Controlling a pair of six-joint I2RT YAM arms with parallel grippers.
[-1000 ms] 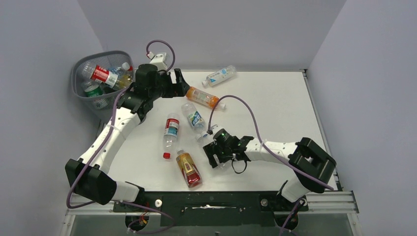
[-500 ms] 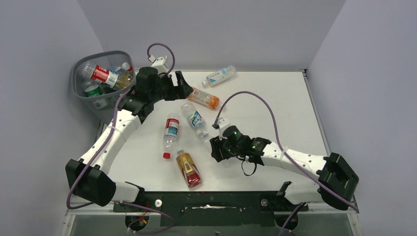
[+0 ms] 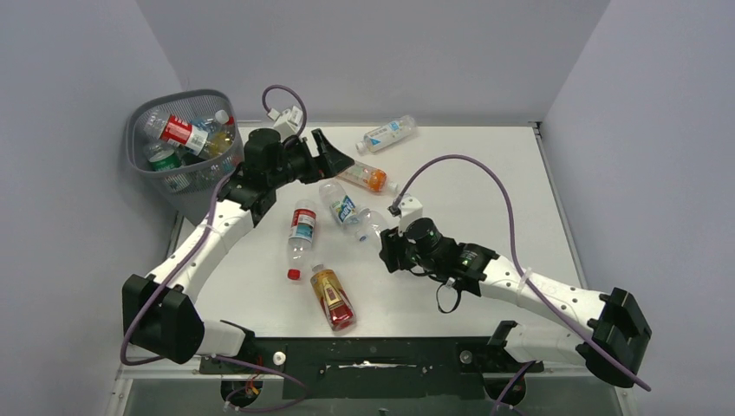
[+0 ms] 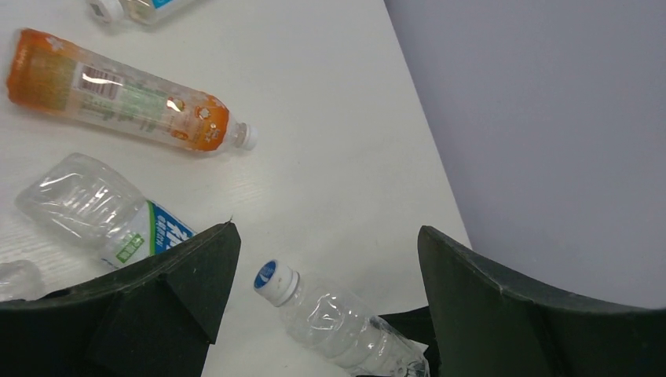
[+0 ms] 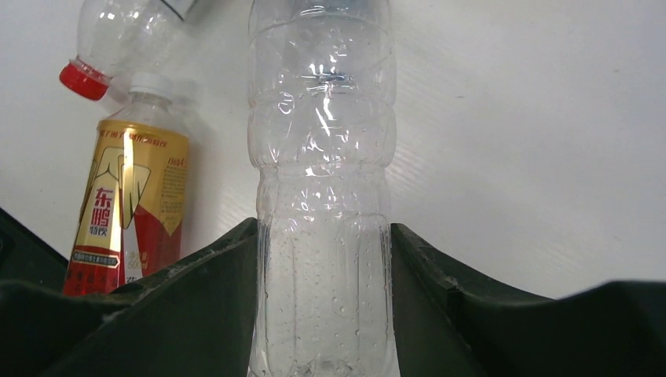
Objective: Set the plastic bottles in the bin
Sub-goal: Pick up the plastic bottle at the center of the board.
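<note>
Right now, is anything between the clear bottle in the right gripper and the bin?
Yes. The left arm stretches across the straight line from the clear bottle to the bin. The blue-labelled bottle also lies close beside it.

White table [image 3: 485, 173], scattered plastic bottles [image 3: 302, 227]

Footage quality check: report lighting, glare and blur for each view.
Top external: evenly lit and sharp, only faint shadows on the table. Left wrist: orange bottle crisp with small glints; left gripper nearly featureless black. Right wrist: clear bottle speckled with highlights; right gripper dark and soft-edged.
</note>
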